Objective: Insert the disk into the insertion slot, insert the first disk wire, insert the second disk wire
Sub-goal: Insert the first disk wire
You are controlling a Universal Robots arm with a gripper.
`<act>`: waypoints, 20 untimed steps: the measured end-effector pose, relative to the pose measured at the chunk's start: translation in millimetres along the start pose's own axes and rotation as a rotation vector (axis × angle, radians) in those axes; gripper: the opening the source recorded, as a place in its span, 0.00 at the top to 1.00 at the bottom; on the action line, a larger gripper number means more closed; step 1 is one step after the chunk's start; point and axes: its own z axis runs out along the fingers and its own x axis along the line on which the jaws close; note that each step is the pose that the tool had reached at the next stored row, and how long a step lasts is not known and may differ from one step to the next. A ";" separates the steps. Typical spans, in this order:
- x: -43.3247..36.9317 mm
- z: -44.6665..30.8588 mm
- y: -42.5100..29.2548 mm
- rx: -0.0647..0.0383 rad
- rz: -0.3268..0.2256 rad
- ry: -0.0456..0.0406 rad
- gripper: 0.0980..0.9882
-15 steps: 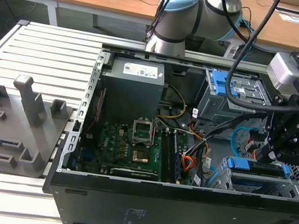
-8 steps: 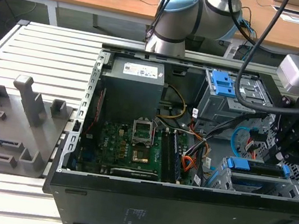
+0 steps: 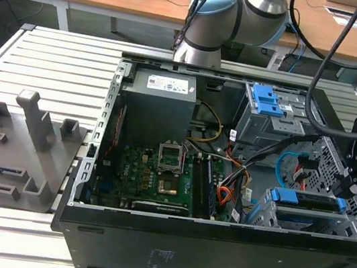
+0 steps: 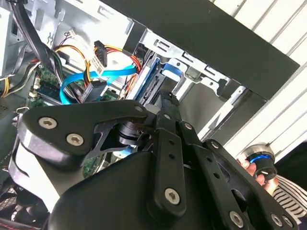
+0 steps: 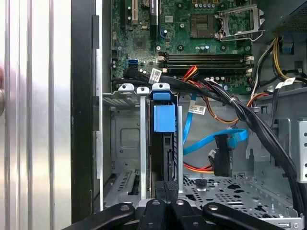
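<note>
- Jaws look pressed together, with nothing seen between them. The gripper point(image 5: 165, 189) has its tips at the end of the disk point(image 5: 164, 120); whether they touch it cannot be told.
- Going by the exterior view's left to right, the computer case point(image 3: 215, 248) holds the power supply point(image 3: 159, 104) and the motherboard point(image 3: 152, 171). Then comes the taller cage point(image 3: 261, 123) with its blue latch, then the insertion slot point(image 5: 125, 143).
- Inside the insertion slot the disk stands in its blue carrier, seemingly most of the way in.
- Risk: if the carrier sits crooked between the cage walls, a push from the tips could jam it or bend the thin metal.
- Just beside the slot loops the second disk wire point(image 5: 211, 141). Its dark plug seems to hang free, joined to nothing on the disk.
- Risk: that loop and the orange, red and black wire bundle point(image 5: 192, 73) lie close to the gripper. Its linkage could snag them, dragging a plug or straining a board connector.
</note>
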 end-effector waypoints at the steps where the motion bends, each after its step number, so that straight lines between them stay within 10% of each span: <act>1: -0.6 -2.7 0.1 0.000 0.000 0.0003 0.99; 4: -11.9 -2.8 0.2 0.000 0.000 0.0020 0.99; 7: -43.7 -3.0 0.8 0.000 0.000 0.0050 0.99; 15: -44.5 -3.1 0.7 0.000 0.000 0.0052 0.98; 20: -45.0 -3.1 0.7 0.000 0.000 0.0052 0.70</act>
